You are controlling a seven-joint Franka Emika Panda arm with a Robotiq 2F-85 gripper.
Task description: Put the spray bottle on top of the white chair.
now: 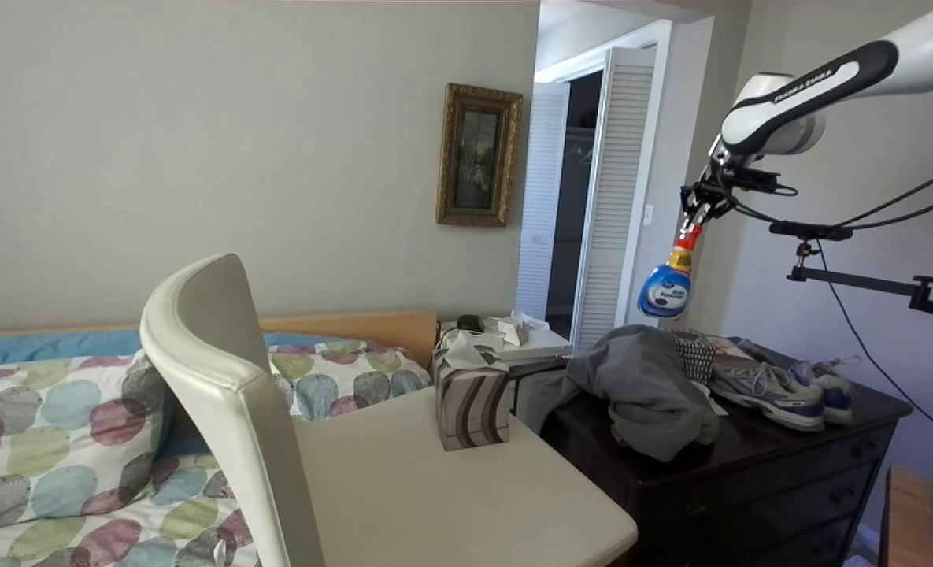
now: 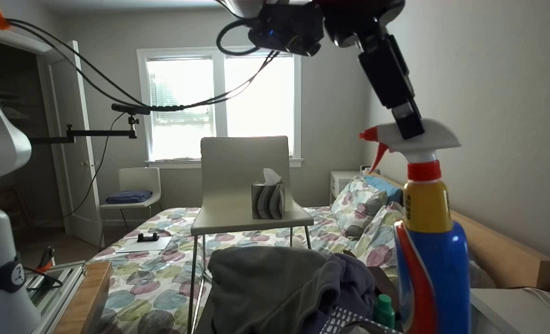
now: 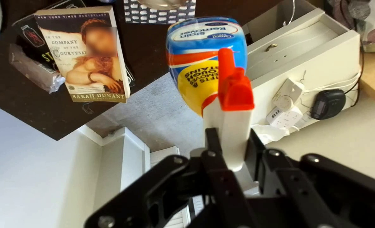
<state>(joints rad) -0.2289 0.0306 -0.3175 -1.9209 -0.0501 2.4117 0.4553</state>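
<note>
Gripper (image 3: 233,142): rear cut off by the wrist view's lower edge.
Spray bottle (image 2: 435,273), hanging under the gripper: base cut off in an exterior view.
White chair (image 1: 435,504), lower than the gripper, well apart: lower part cut off in an exterior view.
Paperback (image 3: 84,68), below the gripper: cover face blurred.
Framed picture (image 1: 478,161), well apart from the gripper: subject too small to tell.

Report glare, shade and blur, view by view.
In an exterior view, daylight overexposes the wide white-framed window; in an exterior view, the dark wooden dresser has a shaded front; in the wrist view, a square blur covers part of the cream-and-dark paperback book.
</note>
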